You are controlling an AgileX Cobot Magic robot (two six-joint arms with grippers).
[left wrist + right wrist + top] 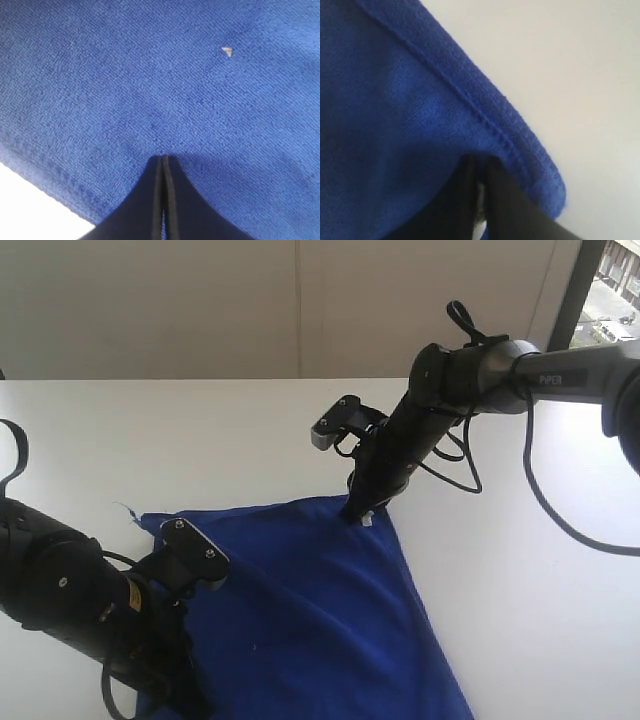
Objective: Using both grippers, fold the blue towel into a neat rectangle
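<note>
The left hand (163, 159) is nearly closed, its two black fingers drawn close together with their tips on the blue towel (150, 75); whether any cloth is caught between them cannot be told. The left wrist view alone shows this, along with a pale speck (227, 51) on the pile and a sliver of the white table (25, 205) beyond the stitched border. In the exterior view that hand is hidden behind the bulky left arm (70, 590), which leans over the towel's near-left part. The right hand (481, 161) has its fingers drawn nearly together, only a slim gap left, pinching the towel at its stitched hem (485, 120) beside a rounded corner. The exterior view places that grip at the cloth's far corner, where a small white tag (368, 521) shows just beside the fingertips and the right arm (420, 430) slants down from the upper right. The towel lies spread on the table in a broad four-sided shape between the two arms, its widest part nearest the camera. A pale wall (200, 300) stands behind the table.
</note>
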